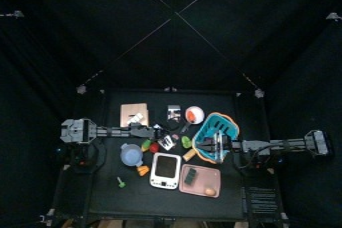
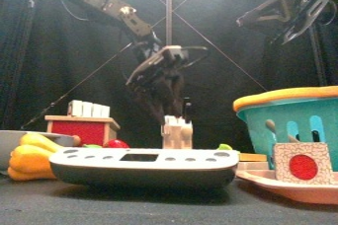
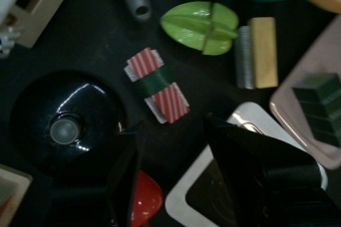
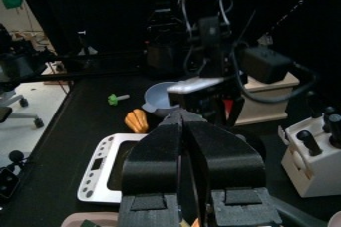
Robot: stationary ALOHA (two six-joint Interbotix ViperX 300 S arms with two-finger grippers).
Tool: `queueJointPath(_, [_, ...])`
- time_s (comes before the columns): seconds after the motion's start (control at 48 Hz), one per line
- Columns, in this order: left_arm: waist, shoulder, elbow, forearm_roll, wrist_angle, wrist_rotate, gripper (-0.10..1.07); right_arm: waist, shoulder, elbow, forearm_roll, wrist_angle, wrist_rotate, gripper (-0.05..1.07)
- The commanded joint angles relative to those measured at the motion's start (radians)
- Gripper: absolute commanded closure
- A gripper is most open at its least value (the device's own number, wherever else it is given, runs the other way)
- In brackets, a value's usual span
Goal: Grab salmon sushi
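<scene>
Left wrist view: left gripper [image 3: 173, 171] stands wide open with nothing between its jaws, hanging over the surface [image 3: 107, 32].
Salmon sushi: the red-and-white striped piece with a dark band [image 3: 158, 84] lies flat on the surface just beyond the open jaws, apart from both.
Near the sushi: a dark glossy pot lid sits to one side, a green pepper-like toy [image 3: 202, 24] beyond it, and a striped block [image 3: 256, 52] beside that.
Cut off: a white device [image 3: 213, 186] is partly hidden by one jaw; a red item [image 3: 147, 196] shows only at the frame edge.
Right gripper: [image 4: 190, 161] held high off the surface, jaws pressed together, holding nothing.
Top view: sushi too small to make out among the clutter.
</scene>
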Motion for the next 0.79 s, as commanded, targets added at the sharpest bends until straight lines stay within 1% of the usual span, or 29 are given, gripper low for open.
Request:
queueJointPath(0.0, [-0.023, 0.018, -0.043, 0.063, 0.002, -0.074, 0.12, 0.005, -0.002, -0.018, 0.002, -0.005, 0.002, 1.0])
queueJointPath(0.104, [-0.034, 0.041, -0.052, 0.087, 0.0, -0.141, 0.11, 0.012, -0.002, -0.018, 0.002, -0.002, 0.002, 1.0])
queueJointPath(0.271, [-0.04, 0.071, -0.057, 0.084, -0.008, -0.192, 0.11, 0.014, -0.002, -0.018, 0.002, 0.005, 0.0, 1.0])
queueJointPath(0.438, [-0.037, 0.097, -0.063, 0.084, -0.015, -0.21, 0.09, 0.015, -0.002, -0.017, 0.0, 0.005, 0.0, 1.0])
queueJointPath(0.646, [-0.026, 0.123, -0.077, 0.087, -0.034, -0.222, 0.0, 0.015, 0.0, -0.015, -0.002, 0.006, 0.0, 1.0])
queueJointPath(0.771, [-0.018, 0.132, -0.08, 0.087, -0.034, -0.224, -0.02, 0.018, 0.002, -0.014, -0.002, 0.005, 0.0, 1.0])
